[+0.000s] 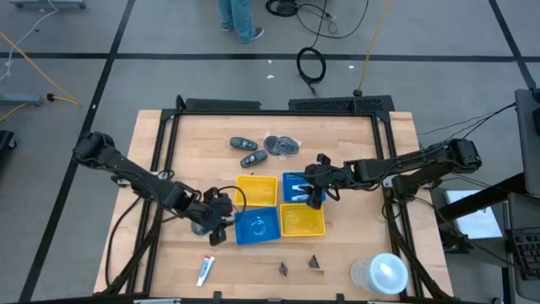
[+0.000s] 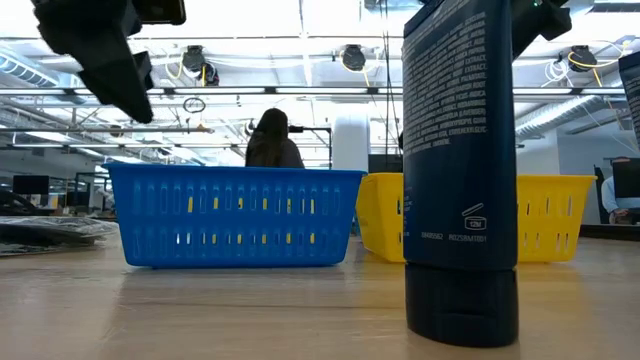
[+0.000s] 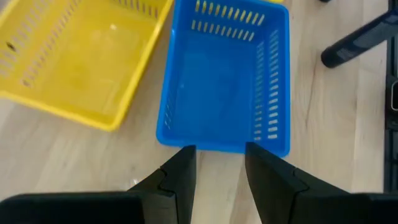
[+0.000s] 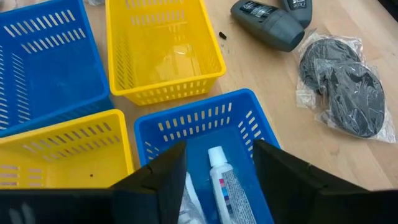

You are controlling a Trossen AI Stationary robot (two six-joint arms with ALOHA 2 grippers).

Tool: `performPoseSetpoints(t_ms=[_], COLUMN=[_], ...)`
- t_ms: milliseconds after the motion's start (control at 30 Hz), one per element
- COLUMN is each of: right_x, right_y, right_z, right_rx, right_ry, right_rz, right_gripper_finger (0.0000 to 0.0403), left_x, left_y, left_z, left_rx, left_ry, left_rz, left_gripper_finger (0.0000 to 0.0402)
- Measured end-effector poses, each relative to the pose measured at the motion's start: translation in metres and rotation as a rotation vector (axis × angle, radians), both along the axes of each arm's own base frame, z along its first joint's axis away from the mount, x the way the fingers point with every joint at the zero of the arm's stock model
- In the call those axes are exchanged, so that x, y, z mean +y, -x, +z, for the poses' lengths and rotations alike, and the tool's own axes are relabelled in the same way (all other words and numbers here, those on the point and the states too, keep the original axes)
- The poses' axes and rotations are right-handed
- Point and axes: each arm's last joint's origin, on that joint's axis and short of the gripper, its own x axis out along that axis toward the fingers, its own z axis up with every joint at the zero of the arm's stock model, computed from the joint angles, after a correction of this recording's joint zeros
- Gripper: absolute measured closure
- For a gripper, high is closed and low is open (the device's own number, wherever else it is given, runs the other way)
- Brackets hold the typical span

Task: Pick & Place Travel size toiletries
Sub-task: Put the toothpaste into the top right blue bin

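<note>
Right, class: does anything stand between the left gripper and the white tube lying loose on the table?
Nothing visible does. In the high view only bare wood lies between the left gripper and the white tube. The nearest blue basket sits beside the gripper, off that line.

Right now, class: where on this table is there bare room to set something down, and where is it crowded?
Bare wood lies along the left edge of the table and between the tube and clips. The baskets and both grippers crowd the middle.
</note>
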Motion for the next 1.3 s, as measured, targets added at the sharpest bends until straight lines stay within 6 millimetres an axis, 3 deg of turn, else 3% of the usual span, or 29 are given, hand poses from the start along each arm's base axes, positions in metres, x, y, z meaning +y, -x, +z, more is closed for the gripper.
performPoseSetpoints(t_ms=[233, 600, 1300], right_x=[0.0, 0.0, 0.0], right_y=[-0.001, -0.001, -0.001], right_z=[0.001, 0.002, 0.002], right_rx=[-0.021, -0.021, -0.017], right_ry=[0.002, 0.004, 0.017], right_rz=[0.003, 0.005, 0.023], right_gripper_finger=[0.0229, 0.0239, 0.0243], left_x=[-0.012, -0.044, -0.112], left_y=[0.011, 0.03, 0.041], left_z=[-0.003, -0.005, -0.056], left_rx=[0.056, 0.188, 0.542], left_ry=[0.056, 0.331, 0.614], left_rz=[0.042, 0.169, 0.436], left_gripper_finger=[0.0266, 0.0266, 0.0266])
